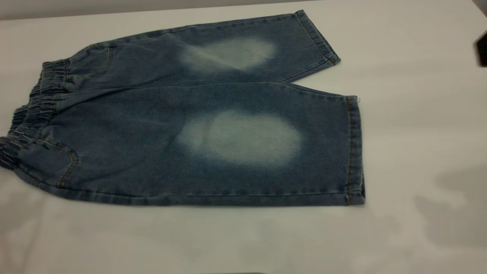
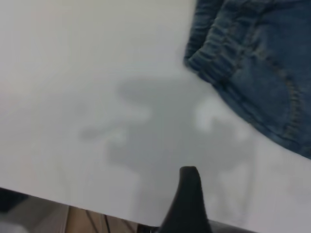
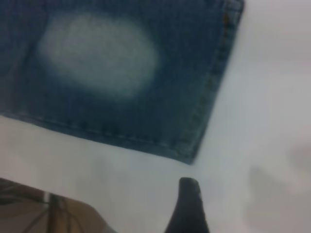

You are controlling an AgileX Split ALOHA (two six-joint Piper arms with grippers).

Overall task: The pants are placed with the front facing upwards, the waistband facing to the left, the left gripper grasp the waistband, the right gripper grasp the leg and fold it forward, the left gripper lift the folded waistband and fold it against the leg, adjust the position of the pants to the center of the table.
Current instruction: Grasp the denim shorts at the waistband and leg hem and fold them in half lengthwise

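The pants (image 1: 198, 125) lie flat and unfolded on the white counter (image 1: 418, 133), front side up, with a pale bleached oval on each leg. The waistband (image 1: 28, 114), gathered and crinkled, is at the left end in the exterior view, and the two leg hems point right. The far leg angles away toward the back edge of the counter, so a narrow wedge of bare surface opens between the hems, while the near leg runs straight along the front.

The left claw (image 2: 189, 194) hangs above bare counter near the waistband corner (image 2: 214, 58), not touching the cloth; only one dark fingertip shows, so whether it is spread or pressed together cannot be told. The right claw (image 3: 189, 204) hovers over the counter just beside the near leg's hem corner (image 3: 192, 155), clear of the denim; again a single fingertip shows and its state cannot be told. In the exterior view a dark piece (image 1: 482, 49) sits at the right edge. Soft grey shadows fall on the counter near both claws.
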